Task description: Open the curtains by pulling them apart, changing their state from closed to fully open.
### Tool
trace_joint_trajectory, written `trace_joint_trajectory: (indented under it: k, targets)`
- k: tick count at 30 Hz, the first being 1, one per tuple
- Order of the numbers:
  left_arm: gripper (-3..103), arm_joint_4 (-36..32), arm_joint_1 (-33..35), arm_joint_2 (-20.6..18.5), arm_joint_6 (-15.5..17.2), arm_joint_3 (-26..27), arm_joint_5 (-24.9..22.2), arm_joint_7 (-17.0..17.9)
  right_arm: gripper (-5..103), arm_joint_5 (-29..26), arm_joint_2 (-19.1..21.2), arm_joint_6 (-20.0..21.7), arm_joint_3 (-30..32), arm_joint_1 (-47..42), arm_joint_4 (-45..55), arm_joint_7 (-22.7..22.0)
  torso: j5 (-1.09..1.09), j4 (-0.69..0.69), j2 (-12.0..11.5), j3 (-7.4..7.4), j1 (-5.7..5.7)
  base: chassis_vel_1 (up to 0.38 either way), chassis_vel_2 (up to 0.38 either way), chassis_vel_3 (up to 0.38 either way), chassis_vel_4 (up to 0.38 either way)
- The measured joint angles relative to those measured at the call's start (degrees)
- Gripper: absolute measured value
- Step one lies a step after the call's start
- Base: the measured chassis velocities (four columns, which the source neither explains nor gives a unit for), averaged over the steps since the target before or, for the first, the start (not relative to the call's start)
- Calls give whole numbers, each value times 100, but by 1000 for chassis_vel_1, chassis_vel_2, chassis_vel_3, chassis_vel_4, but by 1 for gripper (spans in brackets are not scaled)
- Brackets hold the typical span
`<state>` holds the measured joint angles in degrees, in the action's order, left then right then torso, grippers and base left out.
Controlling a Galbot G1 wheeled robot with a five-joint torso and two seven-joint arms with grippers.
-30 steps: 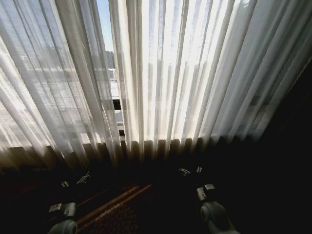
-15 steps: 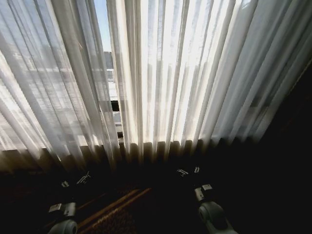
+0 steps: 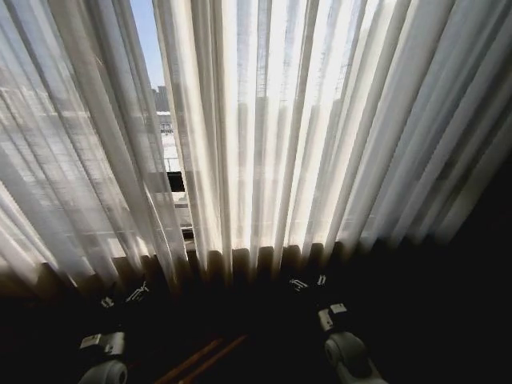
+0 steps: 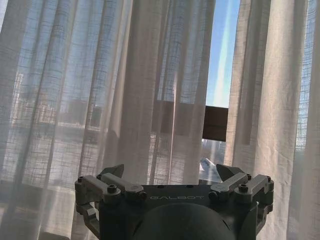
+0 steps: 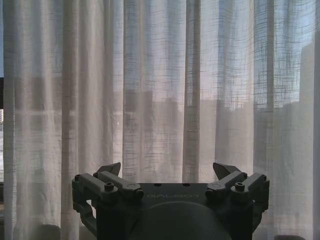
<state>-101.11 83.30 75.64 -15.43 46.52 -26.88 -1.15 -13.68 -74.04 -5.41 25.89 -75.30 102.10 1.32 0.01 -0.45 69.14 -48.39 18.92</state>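
Between the pleated sheer curtains (image 3: pixel 320 128), a narrow sky-lit gap shows.

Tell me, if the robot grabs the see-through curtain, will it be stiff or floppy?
Probably floppy: the curtains hang in soft folds. Likely light too, since daylight and buildings show through the thin weave. It may bunch up when pulled.
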Motion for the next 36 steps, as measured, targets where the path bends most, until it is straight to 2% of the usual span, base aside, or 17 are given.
trace_joint_trajectory:
  k: [3, 7, 9, 14, 20, 32, 36]
  targets:
    - [100, 0, 0, 0, 0, 0, 0, 0, 100, 10, -4, -21, -18, 17, -26, -4, -4, -2, 2, 2, -4, -364, 375, 414, -398]
    - [100, 0, 1, 0, 0, 0, 0, 0, 100, 66, -16, -130, -79, 85, -151, -36, 0, -1, 1, 1, -4, -331, 333, 303, -375]
    - [100, 0, 0, 0, 0, 0, 0, 0, 100, 96, -14, -221, -95, 140, -231, -5, -7, -2, 2, 2, -5, -302, 321, 311, -351]
    - [100, 0, -1, 0, 0, 0, 0, 0, 100, 220, -6, -270, -170, 330, -384, -119, 0, -1, 0, 0, 1, -219, 264, 271, -251]
    - [100, 0, 0, 0, 0, 0, 0, 0, 100, 17, -64, -463, -207, 546, -589, -258, -1, -1, -1, 0, -2, -92, 68, 85, -30]
    - [100, 0, 2, 0, 0, 1, 0, -1, 100, -193, -37, -503, -322, 760, -773, -13, -3, -1, 3, 2, -7, 5, -17, -4, 12]
    - [100, 0, 1, 0, 0, 0, 0, 0, 100, -197, -47, -576, -387, 948, -960, -192, -3, -1, 1, 1, -4, -117, 45, 131, -53]
